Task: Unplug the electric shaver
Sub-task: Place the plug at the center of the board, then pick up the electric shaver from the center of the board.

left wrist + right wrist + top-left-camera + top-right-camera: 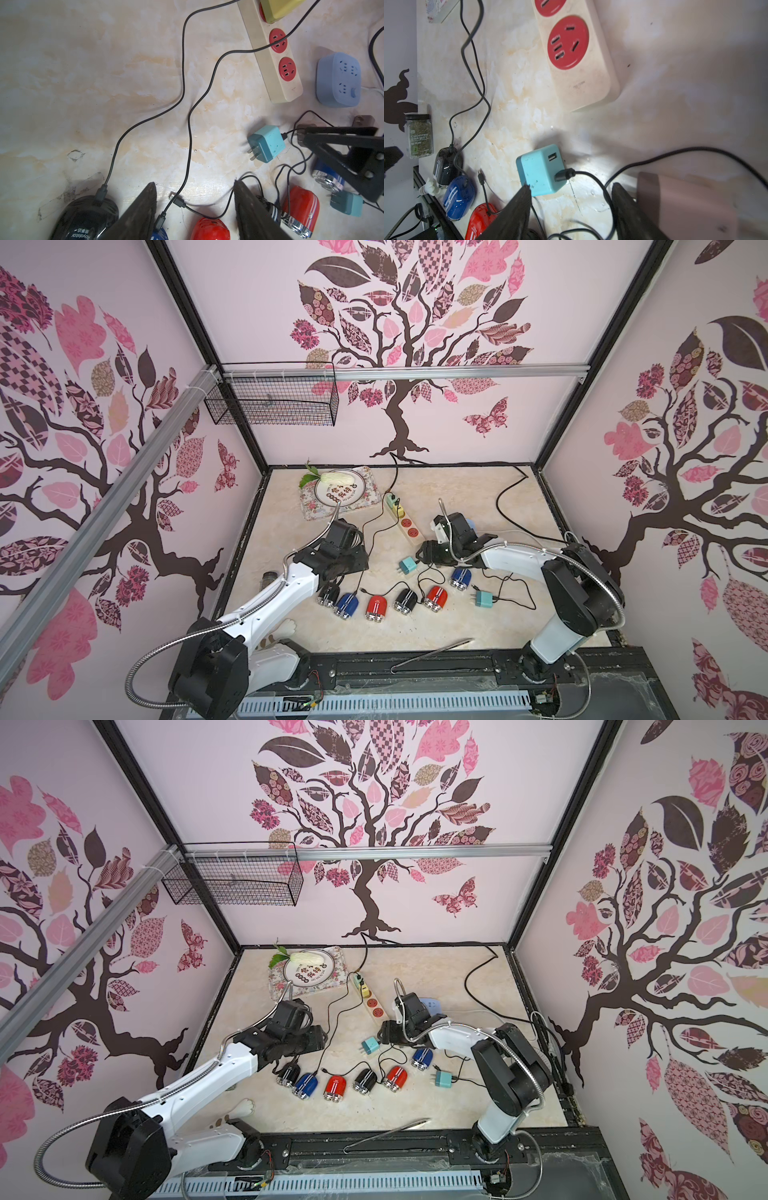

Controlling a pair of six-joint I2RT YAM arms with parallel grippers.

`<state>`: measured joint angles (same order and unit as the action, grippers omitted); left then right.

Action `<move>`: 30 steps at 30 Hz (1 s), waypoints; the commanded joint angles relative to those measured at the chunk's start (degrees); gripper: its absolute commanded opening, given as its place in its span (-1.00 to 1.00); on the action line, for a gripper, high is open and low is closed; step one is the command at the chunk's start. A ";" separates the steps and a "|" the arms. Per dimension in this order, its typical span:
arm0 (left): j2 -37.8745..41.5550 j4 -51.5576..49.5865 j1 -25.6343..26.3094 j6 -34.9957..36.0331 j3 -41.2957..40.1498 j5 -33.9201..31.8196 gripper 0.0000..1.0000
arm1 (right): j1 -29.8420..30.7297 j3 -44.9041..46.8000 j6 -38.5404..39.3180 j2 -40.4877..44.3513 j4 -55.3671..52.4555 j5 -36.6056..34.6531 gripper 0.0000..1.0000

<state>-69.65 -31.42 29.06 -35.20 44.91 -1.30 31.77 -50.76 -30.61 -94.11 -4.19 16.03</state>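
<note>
Teal charger adapter [408, 565] w/ black USB lead plugged in: laid loose on the marble-look tabletop [457, 626], prongs free, just off the 6 o'clock end of the cream power strip [409, 531] in a top view. Six shavers [405, 600] are ranged in a row at approx. 6 o'clock of the adapter. R gripper [572, 186]: jaws parted, nothing held, one fingertip just beside the adapter. L gripper [195, 182]: jaws parted, empty, over the row's 9 o'clock end.
</note>
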 commanded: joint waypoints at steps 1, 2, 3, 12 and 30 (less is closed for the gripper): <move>0.39 -0.11 1.30 -0.15 -1.53 -2.87 0.25 | -0.22 -3.03 2.44 3.21 -3.16 -2.57 0.30; 0.21 -0.38 2.18 -0.10 -1.36 -3.99 0.25 | -0.26 -3.11 2.61 3.69 -3.51 -2.88 0.30; 0.13 -0.97 2.95 0.02 -1.04 -5.10 0.25 | -0.27 -3.22 2.74 4.12 -3.99 -3.25 0.30; -3.19 -7.66 12.78 -4.03 0.73 -18.00 0.19 | 1.00 -2.88 0.73 11.05 -7.89 -11.70 0.24; -1.26 -11.03 17.65 -15.74 -8.81 -17.47 0.31 | 14.11 -3.86 -3.57 9.04 -7.06 -14.29 0.25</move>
<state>-72.53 -41.82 46.13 -48.01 38.09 -18.83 45.30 -53.36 -33.21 -84.14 -11.66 2.35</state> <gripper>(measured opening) 0.654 0.625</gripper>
